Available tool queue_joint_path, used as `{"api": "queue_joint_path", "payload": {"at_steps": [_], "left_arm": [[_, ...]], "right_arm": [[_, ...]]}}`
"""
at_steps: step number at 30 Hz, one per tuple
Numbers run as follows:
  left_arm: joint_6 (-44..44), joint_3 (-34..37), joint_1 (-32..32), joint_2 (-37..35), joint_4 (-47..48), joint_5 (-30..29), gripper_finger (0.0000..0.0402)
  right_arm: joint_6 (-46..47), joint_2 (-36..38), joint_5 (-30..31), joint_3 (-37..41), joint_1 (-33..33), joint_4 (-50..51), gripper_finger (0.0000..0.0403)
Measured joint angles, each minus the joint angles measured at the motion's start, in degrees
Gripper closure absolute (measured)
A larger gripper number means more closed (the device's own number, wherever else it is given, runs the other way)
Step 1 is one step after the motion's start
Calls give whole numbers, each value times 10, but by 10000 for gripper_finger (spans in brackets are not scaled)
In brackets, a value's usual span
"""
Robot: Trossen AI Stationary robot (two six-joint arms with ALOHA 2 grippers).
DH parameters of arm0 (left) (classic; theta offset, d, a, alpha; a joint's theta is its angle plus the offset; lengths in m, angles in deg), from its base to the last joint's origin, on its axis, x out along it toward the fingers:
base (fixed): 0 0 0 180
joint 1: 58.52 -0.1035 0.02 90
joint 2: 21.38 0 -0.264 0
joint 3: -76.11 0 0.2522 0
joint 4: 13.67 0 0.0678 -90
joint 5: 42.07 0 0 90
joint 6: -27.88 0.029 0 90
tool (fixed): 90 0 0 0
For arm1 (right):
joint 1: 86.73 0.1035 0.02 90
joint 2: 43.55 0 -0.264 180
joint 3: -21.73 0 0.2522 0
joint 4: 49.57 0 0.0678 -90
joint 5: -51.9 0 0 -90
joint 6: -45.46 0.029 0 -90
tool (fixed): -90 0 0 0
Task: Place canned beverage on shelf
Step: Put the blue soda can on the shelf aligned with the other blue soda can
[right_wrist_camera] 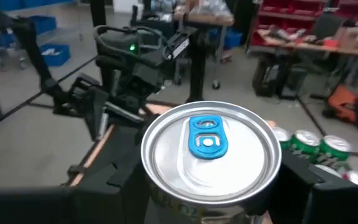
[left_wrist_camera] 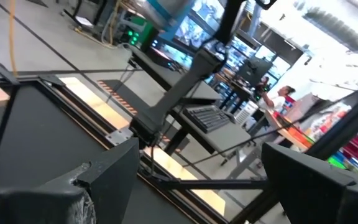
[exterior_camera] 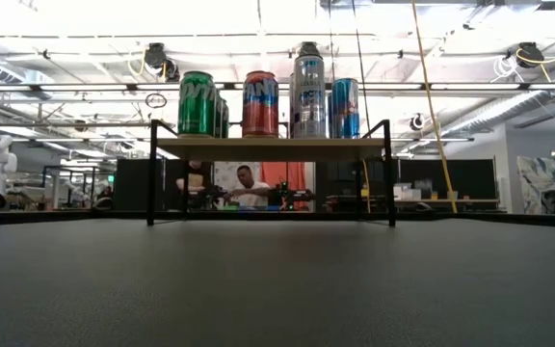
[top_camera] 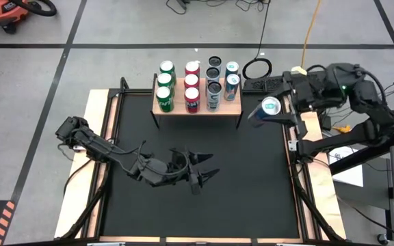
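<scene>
Can (top_camera: 271, 106) hung above the counter's (top_camera: 252, 191) right edge, beside the shelf (top_camera: 198, 109), pinched mid-wall by the right pincer (top_camera: 273, 111); rigid but slick, likely dentable. Left pincer (top_camera: 204, 167) sat spread, idle.

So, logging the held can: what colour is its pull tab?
Blue, on a silver lid; the can shows best in the right wrist view.
</scene>
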State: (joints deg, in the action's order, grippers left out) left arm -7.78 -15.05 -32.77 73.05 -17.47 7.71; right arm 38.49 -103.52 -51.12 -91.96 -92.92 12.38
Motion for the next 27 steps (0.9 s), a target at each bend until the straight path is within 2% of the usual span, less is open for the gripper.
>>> {"api": "queue_joint_path", "payload": {"at_steps": [7,11,14,17,22,27], "left_arm": [[20,0,0,0,1,-32,59],[21,0,0,0,2,-34,59],[21,0,0,0,2,-34,59],[21,0,0,0,2,-36,59],[20,0,0,0,3,-36,59],[20,0,0,0,3,-36,59]], "right_arm": [[-38,-65,-88,-87,-54,68,181],[-50,-79,-140,-82,-97,72,181],[-36,-84,-179,-48,-122,51,181],[-23,-84,-189,3,-134,18,181],[13,-71,-190,100,-153,-93,181],[71,-36,-217,202,-183,-198,181]]}}
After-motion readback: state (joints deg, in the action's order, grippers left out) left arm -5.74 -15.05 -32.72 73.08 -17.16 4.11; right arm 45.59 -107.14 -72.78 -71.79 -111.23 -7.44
